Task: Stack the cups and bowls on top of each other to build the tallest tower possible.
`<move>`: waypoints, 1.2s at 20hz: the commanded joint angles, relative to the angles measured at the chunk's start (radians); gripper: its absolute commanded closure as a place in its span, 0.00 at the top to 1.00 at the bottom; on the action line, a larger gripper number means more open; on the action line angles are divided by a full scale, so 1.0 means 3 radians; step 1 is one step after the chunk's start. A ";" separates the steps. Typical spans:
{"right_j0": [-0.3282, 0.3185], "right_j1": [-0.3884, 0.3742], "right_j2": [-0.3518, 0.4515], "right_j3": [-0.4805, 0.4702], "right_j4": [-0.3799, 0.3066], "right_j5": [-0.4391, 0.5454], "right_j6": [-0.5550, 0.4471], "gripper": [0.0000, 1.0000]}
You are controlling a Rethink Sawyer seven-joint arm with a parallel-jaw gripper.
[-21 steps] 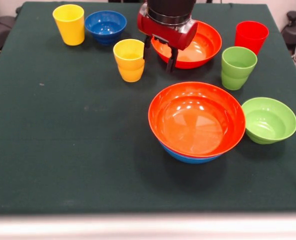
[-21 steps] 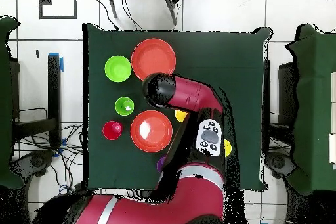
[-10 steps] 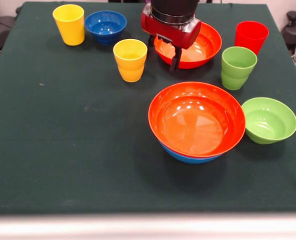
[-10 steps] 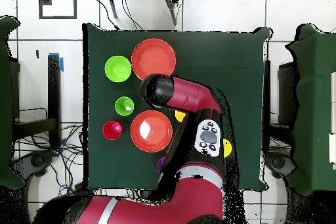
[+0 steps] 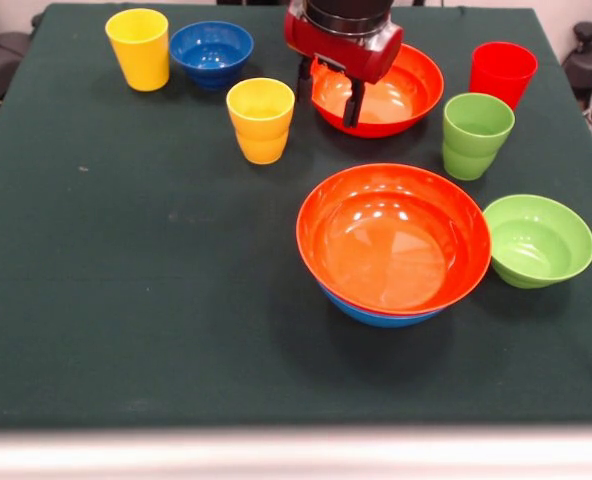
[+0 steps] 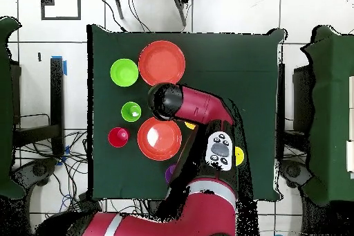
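On the dark green table (image 5: 126,300), the gripper (image 5: 330,92) hangs over the near-left rim of the far orange-red bowl (image 5: 401,95). Its two dark fingers (image 5: 352,103) point down with a gap between them, spread and holding nothing. One finger shows against the inside of that bowl and the other sits at its left edge; whether they touch it cannot be told.

Nearer the camera, a second orange-red bowl (image 5: 393,237) sits nested in a light blue bowl (image 5: 376,313), of which only a sliver shows beneath. That pair is the only stack so far. A lime green bowl (image 5: 538,240) stands just beside it on the right.

The yellow-orange cup (image 5: 261,120) stands upright just left of the gripper. A yellow cup (image 5: 139,48) and a small dark blue bowl (image 5: 211,53) stand side by side at the far left. A red cup (image 5: 502,72) and a green cup (image 5: 475,135) stand upright on the right, close together.

From above, the red arm (image 6: 197,105) reaches over the table and hides most of the yellow-orange cup. A small patch of purple shows at the arm's edge; what it is cannot be told.
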 commanded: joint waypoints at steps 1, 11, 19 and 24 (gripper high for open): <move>-0.0013 0.0004 0.0327 0.0227 -0.0281 -0.0074 -0.0058 1.00; -0.0097 0.0040 0.0357 0.0275 -0.0354 -0.0243 -0.0086 1.00; -0.0137 0.0040 0.0356 0.0291 -0.0440 -0.0285 -0.0084 1.00; -0.0180 0.0040 0.0377 0.0282 -0.0487 -0.0284 -0.0097 1.00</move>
